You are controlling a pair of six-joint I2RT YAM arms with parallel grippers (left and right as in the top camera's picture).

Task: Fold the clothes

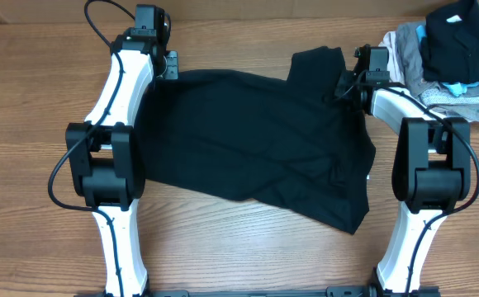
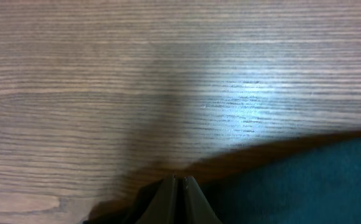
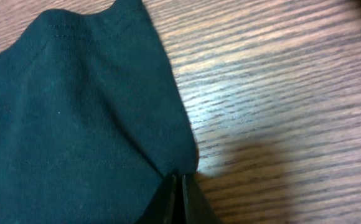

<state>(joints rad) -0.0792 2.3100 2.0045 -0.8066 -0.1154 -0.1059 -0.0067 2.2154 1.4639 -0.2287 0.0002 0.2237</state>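
A black garment (image 1: 256,140) lies spread on the wooden table (image 1: 223,247), wrinkled, with a sleeve turned up at its far right. My left gripper (image 1: 167,68) sits at the garment's far left corner; in the left wrist view its fingers (image 2: 179,182) are pressed together at the cloth's edge (image 2: 305,180). My right gripper (image 1: 348,82) is at the far right edge by the sleeve; in the right wrist view its fingers (image 3: 182,182) are closed on the edge of the dark cloth (image 3: 75,124).
A pile of other clothes (image 1: 454,54), black, grey and light blue, lies at the far right corner of the table. Bare wood shows in front of the garment and at the far left.
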